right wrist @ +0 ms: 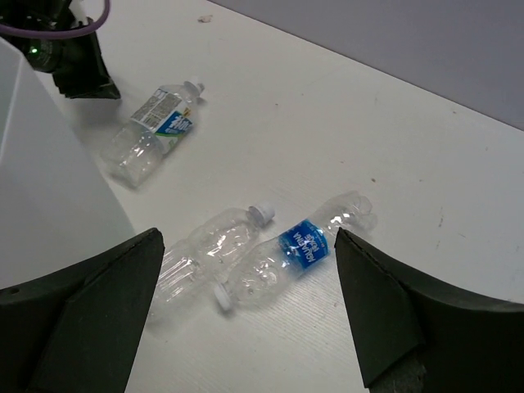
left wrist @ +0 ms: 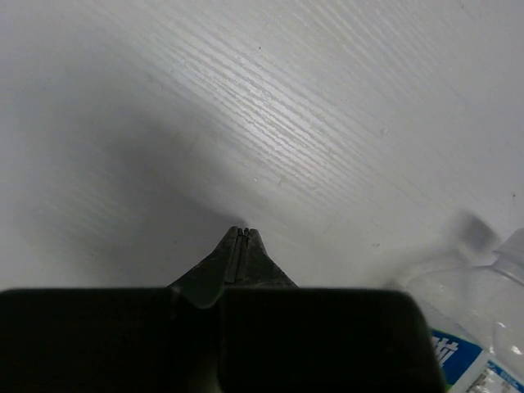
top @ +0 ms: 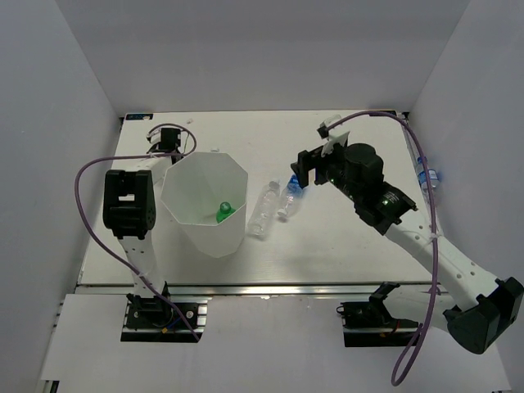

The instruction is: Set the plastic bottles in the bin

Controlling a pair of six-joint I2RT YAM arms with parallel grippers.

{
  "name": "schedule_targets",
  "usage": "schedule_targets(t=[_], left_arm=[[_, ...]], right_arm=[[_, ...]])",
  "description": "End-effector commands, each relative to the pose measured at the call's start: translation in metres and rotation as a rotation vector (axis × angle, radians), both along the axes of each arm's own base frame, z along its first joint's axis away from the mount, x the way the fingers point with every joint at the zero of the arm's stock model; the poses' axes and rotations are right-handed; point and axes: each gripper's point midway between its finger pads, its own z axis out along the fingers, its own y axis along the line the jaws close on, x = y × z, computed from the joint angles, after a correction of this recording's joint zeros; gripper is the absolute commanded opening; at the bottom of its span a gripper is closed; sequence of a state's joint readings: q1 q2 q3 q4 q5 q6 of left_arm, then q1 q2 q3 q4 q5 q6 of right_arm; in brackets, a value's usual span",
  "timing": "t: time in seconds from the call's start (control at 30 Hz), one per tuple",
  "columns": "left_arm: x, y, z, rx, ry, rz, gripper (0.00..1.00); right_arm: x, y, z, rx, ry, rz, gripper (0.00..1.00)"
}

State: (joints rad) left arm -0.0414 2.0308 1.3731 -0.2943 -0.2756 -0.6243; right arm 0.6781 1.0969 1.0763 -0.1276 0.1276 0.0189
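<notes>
The white bin (top: 182, 214) stands left of the middle, with a green bottle (top: 225, 211) inside. Two clear bottles lie right of it: an unlabelled one (top: 264, 211) (right wrist: 205, 255) and a blue-labelled one (top: 288, 196) (right wrist: 299, 250). My right gripper (top: 303, 173) (right wrist: 247, 235) is open and empty, hovering above these two. A third labelled bottle (right wrist: 155, 135) (left wrist: 479, 327) lies behind the bin beside my left gripper (top: 168, 141) (left wrist: 241, 233), which is shut and empty, close over the table.
Another blue-labelled bottle (top: 427, 182) lies at the table's far right edge by the wall. The bin wall (right wrist: 41, 188) fills the left of the right wrist view. Grey walls enclose the table on three sides.
</notes>
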Motion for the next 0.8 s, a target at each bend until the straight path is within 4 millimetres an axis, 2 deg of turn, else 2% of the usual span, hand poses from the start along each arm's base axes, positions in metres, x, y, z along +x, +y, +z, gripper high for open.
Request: schedule_targets(t=[0.0, 0.03, 0.13, 0.17, 0.2, 0.23, 0.27, 0.3, 0.47, 0.5, 0.6, 0.63, 0.7, 0.73, 0.77], left_arm=[[-0.004, 0.015, 0.029, 0.033, -0.051, 0.038, 0.01], [-0.005, 0.019, 0.04, 0.033, -0.075, 0.049, 0.0], [-0.01, 0.026, 0.051, 0.025, -0.117, 0.058, 0.0], [-0.01, 0.024, 0.065, 0.016, -0.154, 0.049, 0.0], [-0.01, 0.041, 0.072, 0.007, -0.188, 0.08, 0.0], [-0.013, 0.039, 0.071, -0.018, -0.192, 0.062, 0.0], [-0.013, 0.037, 0.082, -0.031, -0.224, 0.052, 0.0], [-0.011, 0.038, 0.085, -0.041, -0.246, 0.047, 0.0], [-0.002, 0.028, 0.097, -0.085, -0.294, -0.001, 0.0], [0.002, 0.025, 0.101, -0.097, -0.311, -0.013, 0.09], [0.012, 0.01, 0.108, -0.155, -0.349, -0.081, 0.26], [0.014, 0.006, 0.11, -0.177, -0.357, -0.094, 0.34], [0.014, -0.009, 0.11, -0.237, -0.38, -0.146, 0.41], [0.013, -0.012, 0.108, -0.258, -0.38, -0.145, 0.53], [0.011, -0.015, 0.105, -0.267, -0.372, -0.15, 0.57]], right_arm=[[0.012, -0.013, 0.029, 0.033, -0.046, -0.072, 0.89], [0.014, -0.017, 0.034, 0.036, -0.054, -0.09, 0.89], [0.018, -0.029, 0.038, 0.019, -0.059, -0.14, 0.89], [0.019, -0.031, 0.044, 0.016, -0.069, -0.148, 0.89], [0.022, -0.038, 0.047, -0.021, -0.09, -0.16, 0.89], [0.023, -0.042, 0.045, -0.05, -0.077, -0.176, 0.89], [0.025, -0.049, 0.059, -0.047, -0.094, -0.206, 0.89], [0.029, -0.054, 0.061, -0.054, -0.083, -0.227, 0.89], [0.032, -0.065, 0.07, -0.033, -0.087, -0.261, 0.89], [0.032, -0.067, 0.072, -0.026, -0.092, -0.265, 0.89], [0.036, -0.068, 0.072, -0.017, -0.08, -0.272, 0.9], [0.037, -0.067, 0.071, -0.016, -0.075, -0.265, 0.89], [0.04, -0.065, 0.067, -0.014, -0.063, -0.258, 0.89], [0.042, -0.061, 0.061, -0.021, -0.05, -0.246, 0.89], [0.045, -0.061, 0.057, -0.025, -0.043, -0.246, 0.89]])
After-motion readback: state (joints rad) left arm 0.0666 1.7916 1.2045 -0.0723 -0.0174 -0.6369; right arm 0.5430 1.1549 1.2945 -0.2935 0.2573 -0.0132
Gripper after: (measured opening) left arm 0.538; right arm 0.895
